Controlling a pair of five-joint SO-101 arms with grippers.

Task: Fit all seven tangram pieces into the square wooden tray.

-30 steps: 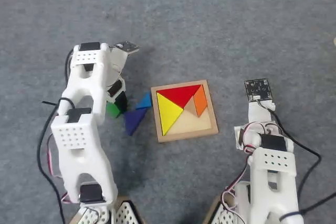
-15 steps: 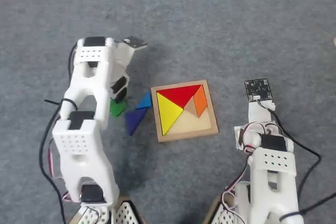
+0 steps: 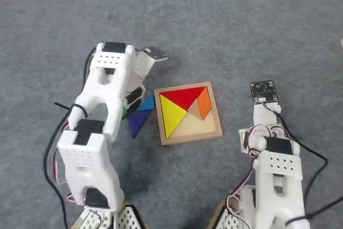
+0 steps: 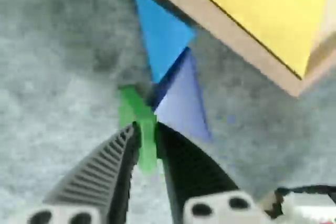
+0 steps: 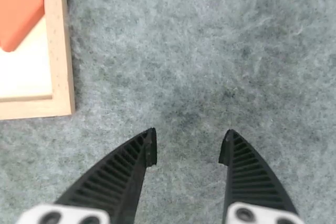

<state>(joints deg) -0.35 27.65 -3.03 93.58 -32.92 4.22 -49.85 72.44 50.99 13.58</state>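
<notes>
On my left wrist feed the left gripper (image 4: 147, 129) is pinching a small green piece (image 4: 135, 109) between its two fingers, low over the grey felt mat (image 3: 252, 30). I cannot tell whether the piece touches the mat. Just past the fingertips lie the light blue triangle (image 4: 164, 34) and the darker blue triangle (image 4: 184, 103), meeting edge to edge. The light blue one is nearly against the rim of the square wooden tray (image 3: 194, 136).

In the high view the tray sits in the middle of the frame, slightly rotated, and the left arm bends over the loose pieces just to its left. Inside the tray I see the red triangle (image 3: 184, 97) along the upper edge, the yellow triangle (image 3: 171, 115) along the left edge and the orange parallelogram (image 3: 204, 102) against the right edge. The lower right part of the tray floor is bare wood.

The right arm stands at the lower right of the frame. The right gripper (image 5: 189, 142) hangs over the mat beside a corner of the tray, its fingers spread apart.
</notes>
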